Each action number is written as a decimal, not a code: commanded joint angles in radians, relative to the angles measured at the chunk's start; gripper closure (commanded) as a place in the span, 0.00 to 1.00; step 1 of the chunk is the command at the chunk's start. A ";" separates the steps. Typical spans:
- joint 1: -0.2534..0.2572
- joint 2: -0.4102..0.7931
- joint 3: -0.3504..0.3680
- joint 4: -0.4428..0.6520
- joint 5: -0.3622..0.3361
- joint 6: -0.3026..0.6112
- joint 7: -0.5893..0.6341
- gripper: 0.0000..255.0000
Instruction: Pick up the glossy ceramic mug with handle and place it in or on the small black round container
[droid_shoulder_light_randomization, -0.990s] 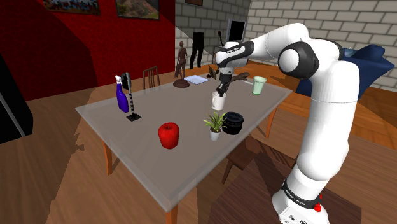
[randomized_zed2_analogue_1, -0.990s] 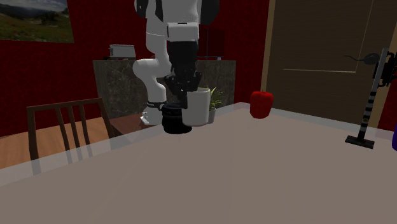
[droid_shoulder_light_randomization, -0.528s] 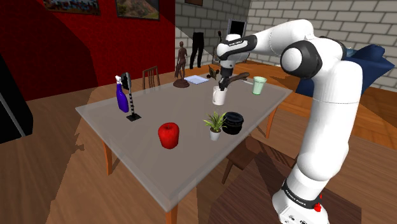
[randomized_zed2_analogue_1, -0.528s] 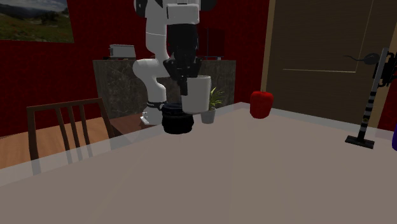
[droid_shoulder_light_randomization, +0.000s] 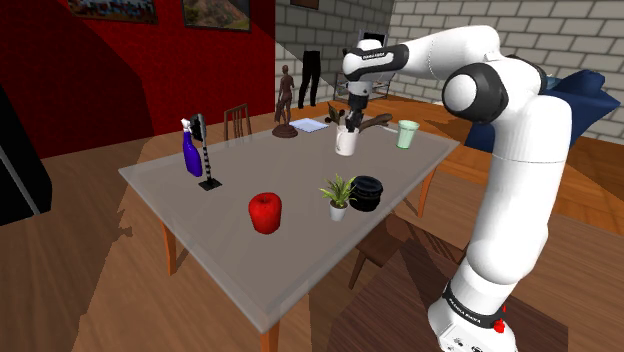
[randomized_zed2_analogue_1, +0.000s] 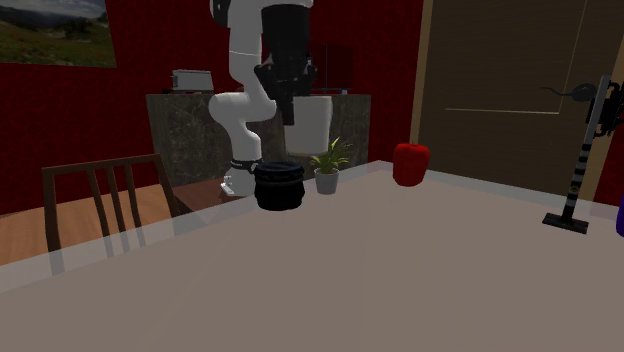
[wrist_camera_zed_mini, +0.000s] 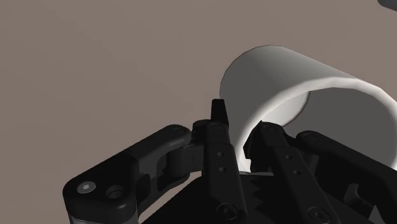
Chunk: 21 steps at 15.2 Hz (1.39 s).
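Rising since half a second ago, the arm (droid_shoulder_light_randomization: 510, 140) has carried the white mug (droid_shoulder_light_randomization: 346, 143) clear of the worktop (droid_shoulder_light_randomization: 240, 175). The mug now hangs inward of the stand-side edge, where the black round container (droid_shoulder_light_randomization: 367, 192) sits. The lift looks done; next the mug must travel over the container, then come down. The wrist view shows the claw (wrist_camera_zed_mini: 236, 130) pinching the mug's wall, one finger inside the rim. The second exterior view shows the height gap.
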 joint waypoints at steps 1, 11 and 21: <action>-0.001 -0.002 -0.001 0.023 -0.001 -0.025 0.001 1.00; 0.035 -0.396 0.013 -0.400 -0.117 0.024 0.069 1.00; 0.029 -0.516 0.023 -0.599 -0.150 0.108 0.090 1.00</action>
